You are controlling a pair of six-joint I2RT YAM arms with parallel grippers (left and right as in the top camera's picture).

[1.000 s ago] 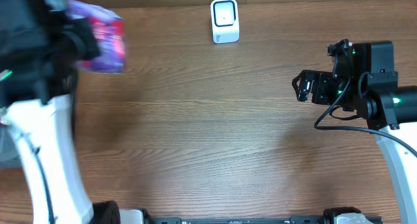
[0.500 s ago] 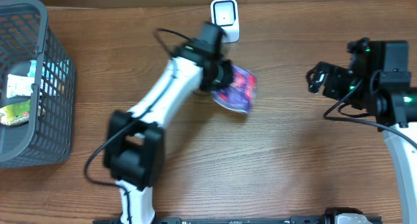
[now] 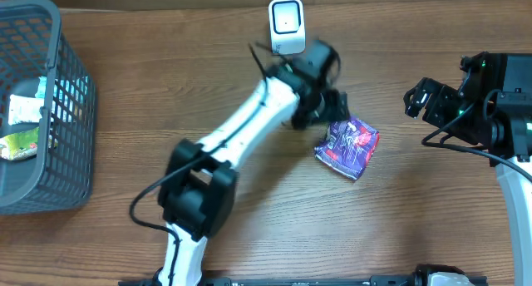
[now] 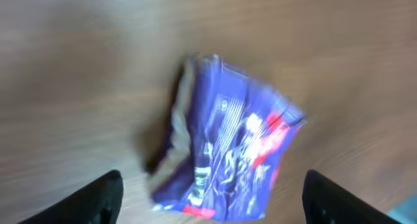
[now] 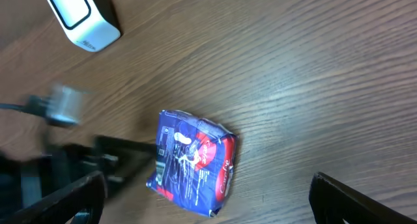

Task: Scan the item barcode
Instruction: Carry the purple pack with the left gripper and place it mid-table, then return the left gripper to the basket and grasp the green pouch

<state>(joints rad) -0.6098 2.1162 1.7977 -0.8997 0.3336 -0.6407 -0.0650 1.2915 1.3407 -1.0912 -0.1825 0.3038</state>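
**Item: purple snack packet, loose on the table; both grippers empty**

**Snack packet** point(image 3: 347, 147): purple foil with red and white print, crumpled. It lies flat on the wooden table point(image 3: 391, 228), right of centre and nearer the front edge than the scanner. Nothing is gripping it. In the left wrist view it sits between the two fingertips and beyond them, touching neither. No barcode can be picked out on the upper face.

**Left gripper** point(image 3: 332, 110): blurred in the overhead view, just beside the packet's upper left corner. The jaws stand wide apart and hold nothing. The left arm reaches diagonally from its base at the front edge, elbow near mid-table, with the wrist ending close below the scanner.

**Barcode scanner** point(image 3: 287, 26): a small white upright unit with a dark window, at the rear centre of the table. It is apart from the packet.

**Right gripper** point(image 3: 418, 101): held above the right side of the table, well right of the packet and pointing toward it. The jaws are spread wide and empty. The forearm runs back along the right edge.

**Basket** point(image 3: 71, 78): grey mesh, at the far left edge, with a few small packets inside.
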